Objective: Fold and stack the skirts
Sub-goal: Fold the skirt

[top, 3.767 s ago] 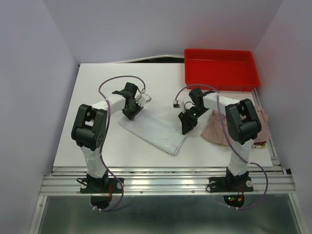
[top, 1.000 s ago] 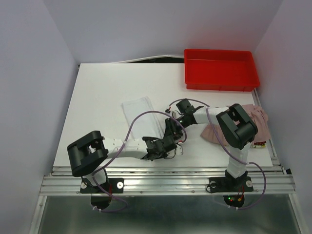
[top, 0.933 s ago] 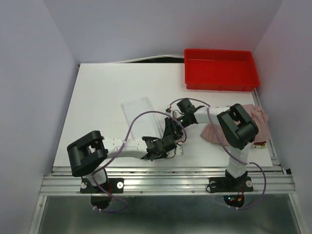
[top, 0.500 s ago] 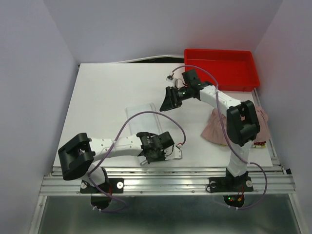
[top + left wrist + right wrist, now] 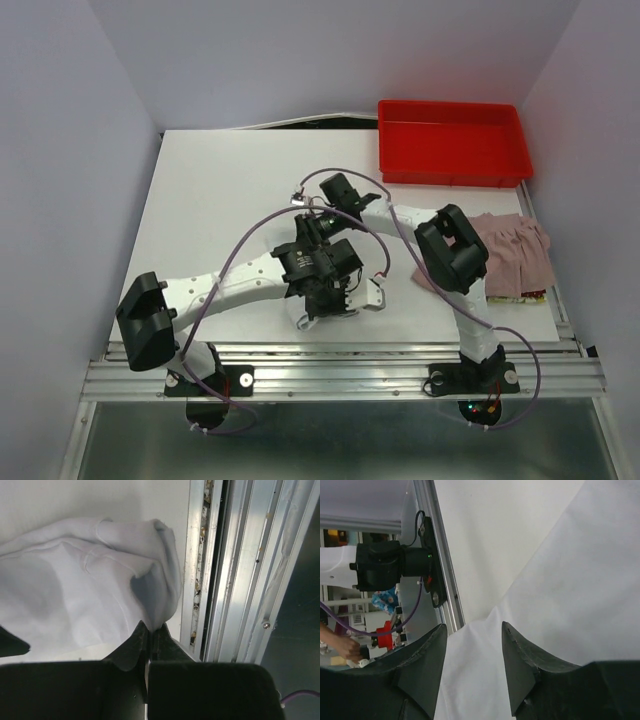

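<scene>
The white desk (image 5: 220, 200) fills most of the overhead view, and a red tray (image 5: 450, 140) sits at its far right corner. Both arms reach into the middle of the desk and meet there: the left arm stretches low from its base toward the centre, and the right arm reaches in from the right so that its wrist lies just beyond the left arm's. The pink skirt (image 5: 515, 250) lies spread flat near the right edge of the desk, in front of the tray and well apart from both grippers, its ruffled hem toward the near side. The white skirt (image 5: 75, 595) is in the middle of the desk toward the near edge, mostly hidden under the arms from above. From the left wrist it shows bunched and creased, its edge lying just beside the metal rail (image 5: 240, 570) that runs along the front of the desk. The left gripper (image 5: 149, 630) is closed tight on a fold of the white skirt – the cloth rises in a pinched peak right at the fingertips. The right gripper (image 5: 473, 627) hovers over the same skirt with its fingers apart and nothing between them – only flat white cloth shows in the gap below.
</scene>
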